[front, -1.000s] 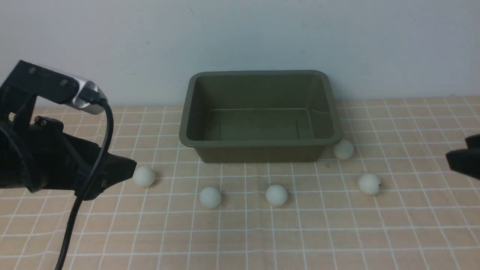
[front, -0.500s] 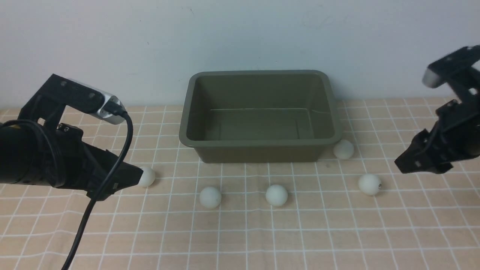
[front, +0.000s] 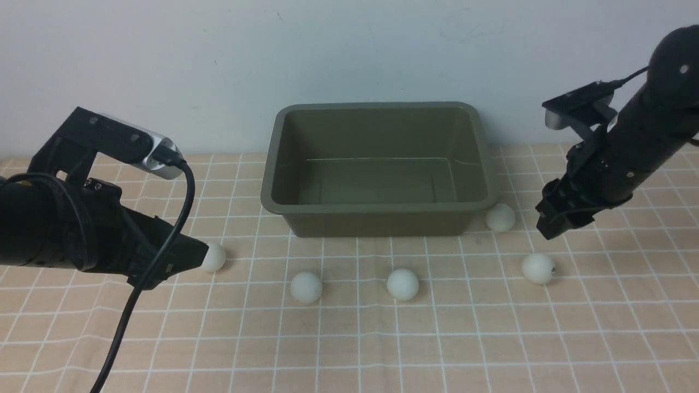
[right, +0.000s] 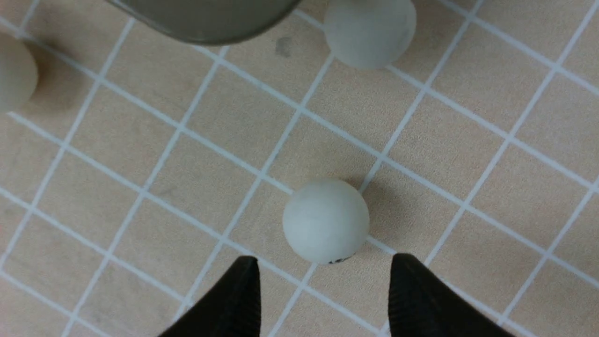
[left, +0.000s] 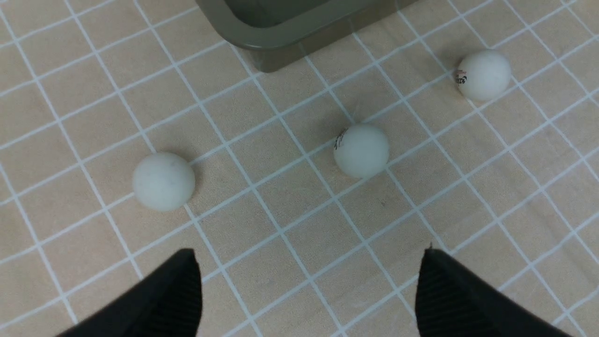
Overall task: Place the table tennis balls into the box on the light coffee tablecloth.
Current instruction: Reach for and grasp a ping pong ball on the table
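Spread flat, the light coffee tablecloth [front: 349, 338] is dotted with five table tennis balls [front: 403, 284] before the box [front: 377, 210]. Now the left gripper [left: 309, 252] is held wide beside the leftmost ball [front: 214, 256]; the right gripper [front: 549, 229] is parted, nothing grasped, near the marked ball [front: 538, 268].

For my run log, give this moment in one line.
box: empty | balls: five on tablecloth | left tool: open, by leftmost ball | right tool: open, near marked ball

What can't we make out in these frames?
- Front view: leftmost small white ball partly hidden by the left tool.
- Front view: olive-green plastic box, near floor behind its front wall.
- Right wrist view: another white ball cut by the frame edge.
- Print on marked white ball: too small to read.
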